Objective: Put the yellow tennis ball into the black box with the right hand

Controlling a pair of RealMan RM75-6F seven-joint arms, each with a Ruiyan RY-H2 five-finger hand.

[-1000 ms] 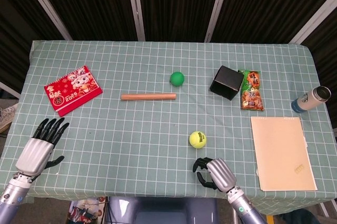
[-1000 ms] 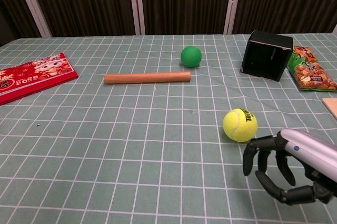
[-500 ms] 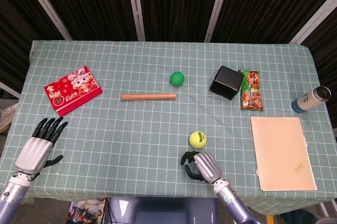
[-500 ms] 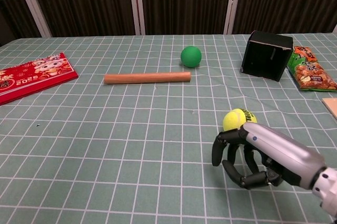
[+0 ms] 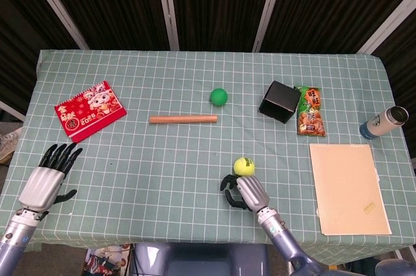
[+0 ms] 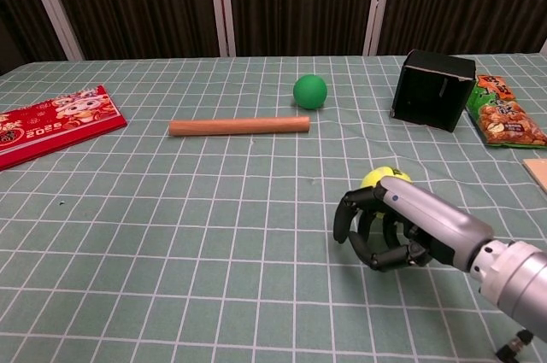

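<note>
Head view. Tennis ball [image 5: 244,166] sits on the worktop [image 5: 162,152], a little in front of the middle, right of centre. Right robot hand [image 5: 246,193] lies just on the near side of it, fingers curled toward the left and down, thumb tucked beneath; nothing is in its grasp yet. The ball lies straight ahead of the knuckles, touching or very nearly so; contact cannot be settled from above. Black box [image 5: 280,101] stands well apart, farther back and to the right, next to a snack packet [image 5: 310,111]. Left robot hand [image 5: 47,178] rests far off at the left front corner, fingers spread, holding nothing. The right one is plainly the nearer.

Chest view. Right robot hand [image 6: 389,226] comes in from the lower right, forearm angled toward the centre, fingers arched into a half-closed claw. Only the top of the tennis ball [image 6: 383,178] shows above and behind the back of the hand. So the ball is beyond the hand, not inside the curl. Being round, it has no long axis and no heading; any approach angle suits. Black box [image 6: 433,78] sits tipped, its dark opening facing the front left. Judgement: the palm needs to get over or around the ball before closing.
</note>
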